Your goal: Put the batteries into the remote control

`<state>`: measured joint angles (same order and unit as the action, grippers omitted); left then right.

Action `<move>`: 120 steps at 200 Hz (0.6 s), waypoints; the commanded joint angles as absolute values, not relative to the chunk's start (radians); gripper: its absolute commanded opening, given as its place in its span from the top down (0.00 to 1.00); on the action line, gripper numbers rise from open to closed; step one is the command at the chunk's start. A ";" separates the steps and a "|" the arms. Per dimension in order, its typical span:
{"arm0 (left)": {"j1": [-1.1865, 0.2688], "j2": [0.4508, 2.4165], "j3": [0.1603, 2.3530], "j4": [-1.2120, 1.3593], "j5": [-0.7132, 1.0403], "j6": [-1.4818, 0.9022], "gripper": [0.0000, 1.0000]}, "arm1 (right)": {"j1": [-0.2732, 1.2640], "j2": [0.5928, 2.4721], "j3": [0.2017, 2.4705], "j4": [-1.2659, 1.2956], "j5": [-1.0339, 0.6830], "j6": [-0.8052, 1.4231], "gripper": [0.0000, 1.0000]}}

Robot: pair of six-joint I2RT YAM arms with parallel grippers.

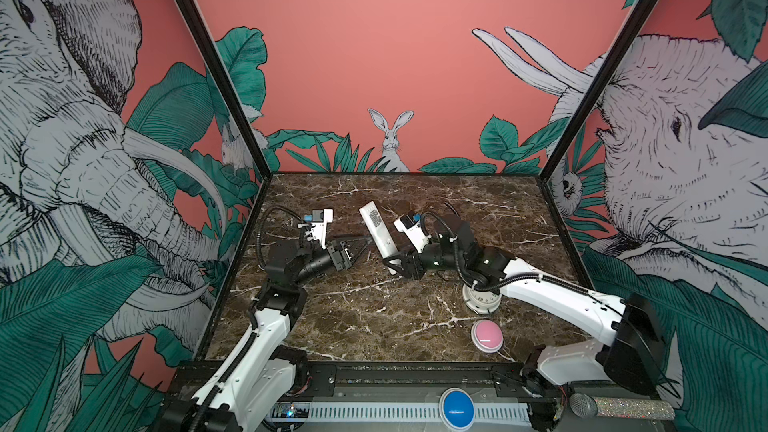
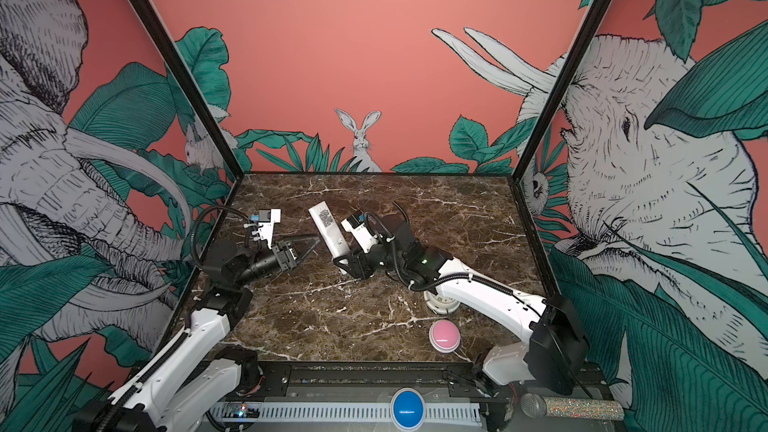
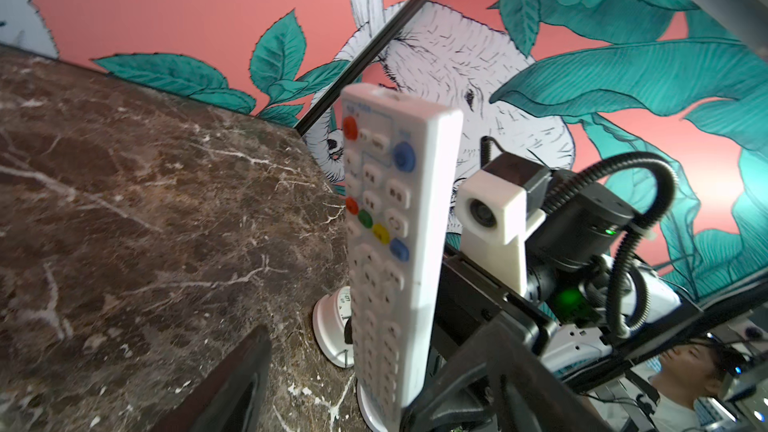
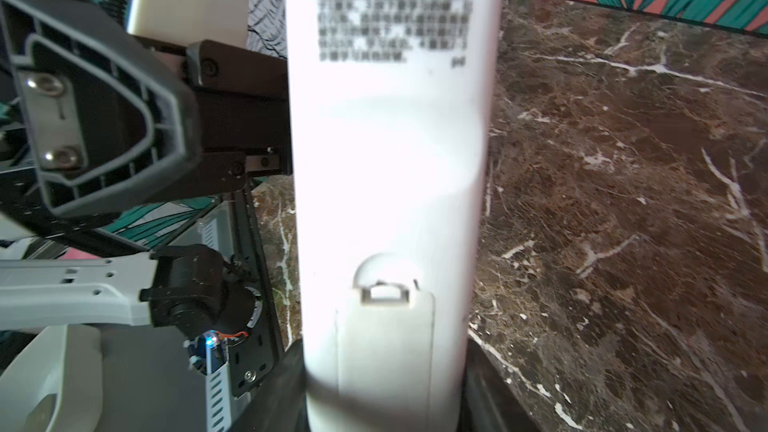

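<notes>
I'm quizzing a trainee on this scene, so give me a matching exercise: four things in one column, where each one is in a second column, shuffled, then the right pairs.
Things:
1. remote
2. clock
3. pink button
4. blue button

Places:
A. off the table, in front of its near edge
B. on the table, partly under the right arm
C. held in the right gripper's jaws
D. on the table, uncovered, near its front edge

Pairs: 1-C, 2-B, 3-D, 4-A

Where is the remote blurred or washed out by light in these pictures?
Right wrist view: glare bleaches the middle of the remote control, and its sticker text is blurred. Left wrist view: its buttons are soft, the table behind sharper. In both top views: small, fairly crisp.
</notes>
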<state>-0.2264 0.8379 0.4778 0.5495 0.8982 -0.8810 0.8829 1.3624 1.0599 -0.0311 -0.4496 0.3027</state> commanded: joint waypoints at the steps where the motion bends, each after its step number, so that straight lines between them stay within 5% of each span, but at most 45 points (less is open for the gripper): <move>1: -0.223 0.791 0.532 0.595 0.977 -0.861 0.21 | 0.882 1.312 1.042 0.118 -0.568 0.277 1.00; 120: -0.346 0.815 0.623 0.628 1.005 -0.813 0.29 | 0.882 1.289 1.006 0.293 -0.774 0.338 1.00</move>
<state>-0.3248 0.8085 0.5888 0.5983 0.9844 -0.8398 0.8825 1.3128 1.0142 0.1905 -0.7013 0.3298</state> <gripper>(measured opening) 0.731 0.498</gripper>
